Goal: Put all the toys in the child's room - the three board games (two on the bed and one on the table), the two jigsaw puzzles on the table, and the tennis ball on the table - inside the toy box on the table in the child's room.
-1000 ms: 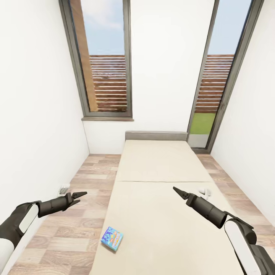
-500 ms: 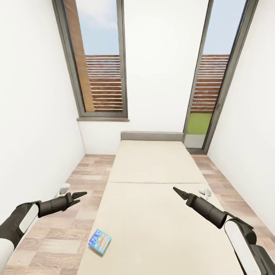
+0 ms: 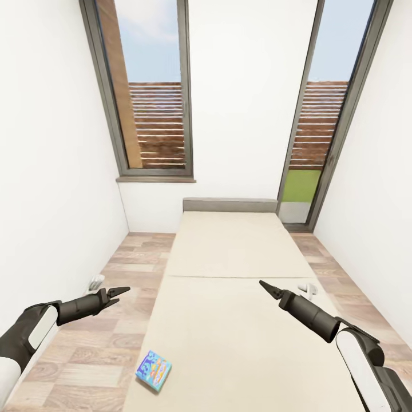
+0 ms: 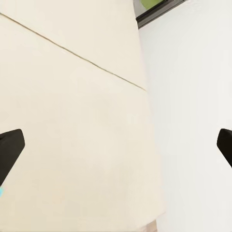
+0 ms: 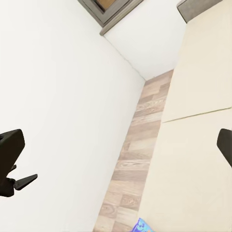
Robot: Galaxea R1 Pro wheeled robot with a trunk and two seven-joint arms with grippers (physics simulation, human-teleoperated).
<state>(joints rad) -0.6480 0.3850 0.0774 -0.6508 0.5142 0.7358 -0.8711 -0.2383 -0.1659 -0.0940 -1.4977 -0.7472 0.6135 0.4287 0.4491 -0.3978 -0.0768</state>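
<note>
Both arms reach forward, the left gripper point(image 3: 118, 292) at lower left over the floor point(image 3: 86, 366), the right gripper point(image 3: 268, 288) at lower right over the bed point(image 3: 229, 320), fingers wide apart. One board game point(image 3: 153, 370) lies on the bed's near left edge, bottom of the frame.

Home bedroom, bed point(image 3: 229, 274), wood floor point(image 3: 114, 320), tall windows point(image 3: 151, 86)

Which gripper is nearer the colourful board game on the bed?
Left. The left gripper hovers over the floor just beyond the board game; the right gripper hangs farther off, above the bed's middle.
</note>
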